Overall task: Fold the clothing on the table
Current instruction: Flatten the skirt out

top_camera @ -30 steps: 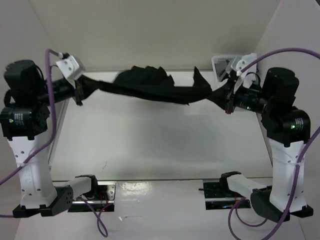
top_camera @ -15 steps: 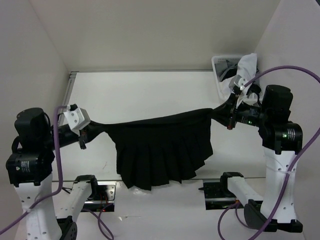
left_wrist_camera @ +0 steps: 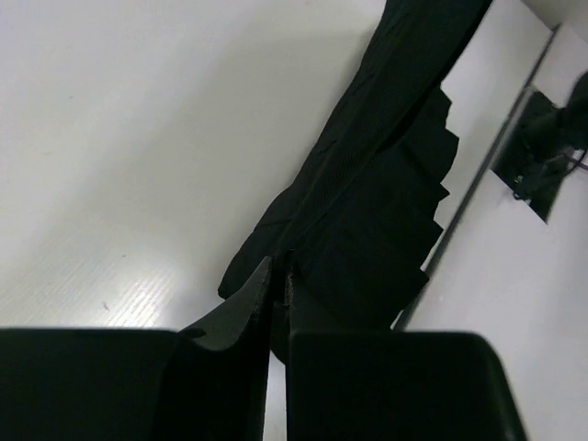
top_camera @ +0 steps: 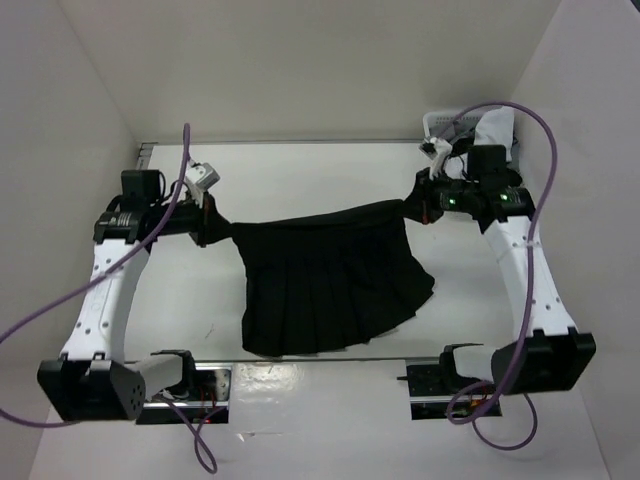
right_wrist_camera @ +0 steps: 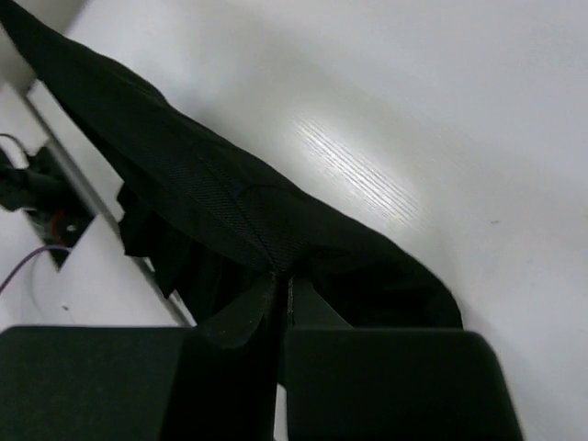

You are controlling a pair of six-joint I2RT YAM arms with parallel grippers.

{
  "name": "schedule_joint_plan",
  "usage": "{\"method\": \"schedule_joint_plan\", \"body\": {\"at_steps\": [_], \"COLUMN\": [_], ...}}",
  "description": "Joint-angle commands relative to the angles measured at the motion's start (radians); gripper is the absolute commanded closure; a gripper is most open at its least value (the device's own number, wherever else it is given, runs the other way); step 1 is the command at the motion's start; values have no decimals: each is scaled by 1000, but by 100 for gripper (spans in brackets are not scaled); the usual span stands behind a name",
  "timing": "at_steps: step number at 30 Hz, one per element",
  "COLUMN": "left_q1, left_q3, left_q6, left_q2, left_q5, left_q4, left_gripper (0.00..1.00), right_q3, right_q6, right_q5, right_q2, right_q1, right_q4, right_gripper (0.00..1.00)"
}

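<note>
Top external, Lee: where's the skirt?

Lee: Spread over the middle of the table. Waistband strung between both arms, sagging a little at centre. Pleated hem fans toward the near edge rail.

Mo: Flat on the surface?

Lee: Hem end looks down, waistband corners raised at the grippers. Can't confirm more.

Mo: Jaws?

Lee: Left gripper clamped on the left waistband corner. Right gripper clamped on the right corner. In both wrist views the fingers are pinched together with black fabric caught between.
</note>
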Motion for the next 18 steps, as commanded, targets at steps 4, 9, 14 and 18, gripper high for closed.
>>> {"method": "schedule_joint_plan", "body": {"at_steps": [4,9,14,18], "left_q1": [36,36,54,73], "left_q3": [156,250,320,365], "left_q6": [-83,-138,-190,-180], "left_q2": [174,185,119,34], "left_q5": [-300,-407,-535,-522], "left_q4": [136,195,207,135], "left_gripper": [99,99,99,99], "right_q3": [220,428,516,485], "right_q6": [80,170,195,172], "right_q5": [720,950,1053,982], "right_q2": [206,337,354,228], "right_q1": [88,137,160,169], "right_q4": [245,257,231,220], "right_gripper": [100,100,100,100]}}
